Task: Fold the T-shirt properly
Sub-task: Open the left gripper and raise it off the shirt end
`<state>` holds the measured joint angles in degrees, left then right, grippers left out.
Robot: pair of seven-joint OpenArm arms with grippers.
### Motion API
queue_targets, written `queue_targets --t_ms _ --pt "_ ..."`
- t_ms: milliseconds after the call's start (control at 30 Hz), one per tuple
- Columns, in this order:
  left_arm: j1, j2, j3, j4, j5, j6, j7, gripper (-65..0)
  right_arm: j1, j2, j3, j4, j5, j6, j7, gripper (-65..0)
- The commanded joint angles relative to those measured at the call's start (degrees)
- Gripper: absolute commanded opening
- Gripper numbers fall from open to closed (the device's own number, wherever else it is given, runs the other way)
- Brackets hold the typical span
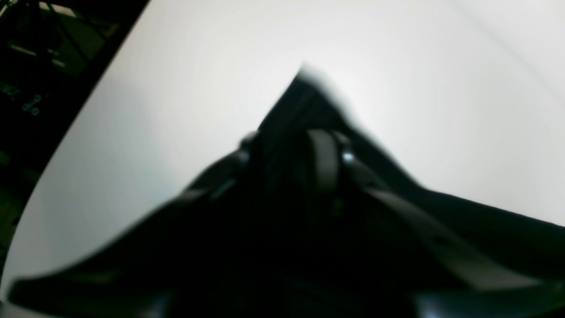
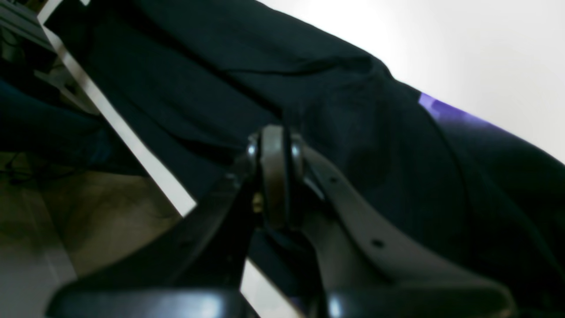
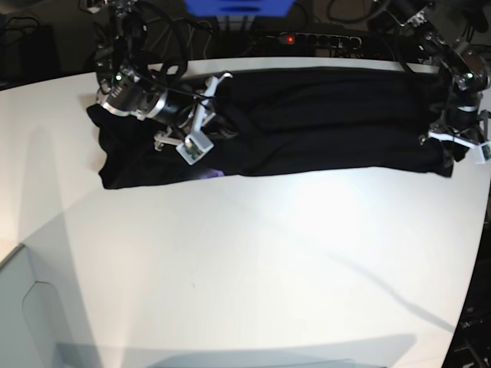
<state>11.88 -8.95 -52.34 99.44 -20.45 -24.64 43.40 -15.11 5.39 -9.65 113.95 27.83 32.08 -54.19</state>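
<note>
Presently catalogued: one large black soft cloth T-shirt, folded into a long band lying across the far part of the white worktop, its ends near either arm. A purplish patch shows at its near edge in the right wrist view. Right pincer: jaws together, held above the dark folds at the band's end, by the worktop's edge; whether cloth is caught between them cannot be told. Left pincer: over a pointed corner of the black cloth; its jaws are a little apart.
</note>
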Motion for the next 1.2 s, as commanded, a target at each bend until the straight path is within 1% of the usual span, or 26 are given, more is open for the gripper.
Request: queue_targets --t_ms 0,167,233,333,433,467,500,567,633,700,767,867,900,1000,1067,1167 --pt "-0.14 -0.68 -0.10 1.18 -0.78 -0.02 -0.72 -44.5 0.39 -0.07 0.20 1.08 1.22 -0.38 1.40 -65.0" --pt "0.12 -0.15 -0.10 0.65 -0.78 -0.02 0.60 -44.7 0.39 -0.16 1.69 0.99 1.22 -0.38 1.40 -65.0" --pt "1.35 0.12 -0.10 0.65 -0.78 -0.02 0.08 -44.7 0.39 -0.07 1.78 0.99 1.22 -0.38 1.40 -65.0" --pt "1.97 -0.24 -0.19 0.65 -0.78 -0.02 0.43 -44.2 0.39 -0.16 2.57 0.99 1.22 -0.38 1.32 -65.0" --pt "1.88 -0.41 -3.80 0.56 -1.05 -0.10 0.95 -44.0 0.39 -0.07 2.57 0.99 1.22 -0.38 1.32 -65.0" --pt "1.70 -0.41 -5.64 0.03 -2.37 -0.19 2.45 -42.7 0.39 -0.07 2.57 0.99 1.22 -0.38 1.32 -65.0" --pt "1.53 -0.68 -7.49 -1.20 -4.83 -0.19 5.00 -40.1 0.39 -0.07 2.57 0.99 1.22 -0.38 1.32 -65.0" --pt "1.44 -4.19 -11.27 -4.27 -11.33 -0.19 10.89 -32.5 0.39 -0.07 2.84 0.99 1.22 -0.38 1.32 -65.0" --pt "1.53 -7.27 -14.52 -8.93 -19.42 -0.19 15.55 -23.2 0.39 -0.07 3.36 0.91 1.22 -0.38 1.23 -65.0" --pt "2.14 -9.82 -16.37 -13.59 -26.10 -0.19 18.45 -15.6 0.30 -0.07 3.72 0.91 1.22 -0.38 1.14 -65.0" --pt "3.55 -12.28 -16.89 -18.43 -31.03 -0.19 19.68 -11.0 0.30 -0.07 3.80 0.91 1.13 -0.38 1.14 -65.0" --pt "4.43 -15.09 -15.93 -25.72 -35.51 -0.72 19.68 -10.6 0.13 -0.07 3.80 0.91 1.13 -0.38 1.14 -65.0" --pt "4.43 -15.71 -15.49 -28.10 -36.21 -1.77 19.77 -10.6 -0.05 -0.07 3.80 0.91 1.13 -0.38 1.14 -65.0" --pt "4.25 -17.29 -13.03 -34.60 -36.65 -6.61 19.77 -10.4 -0.05 -0.07 3.80 0.91 1.13 -0.38 1.14 -65.0" --pt "3.81 -17.29 -11.62 -36.80 -36.48 -8.10 19.59 -10.4 -0.14 -0.07 3.80 0.91 1.13 -0.38 1.14 -65.0" --pt "2.58 -16.76 -11.00 -37.86 -36.30 -8.46 19.59 -10.5 -0.14 -0.07 3.80 0.91 1.13 -0.38 1.05 -65.0"
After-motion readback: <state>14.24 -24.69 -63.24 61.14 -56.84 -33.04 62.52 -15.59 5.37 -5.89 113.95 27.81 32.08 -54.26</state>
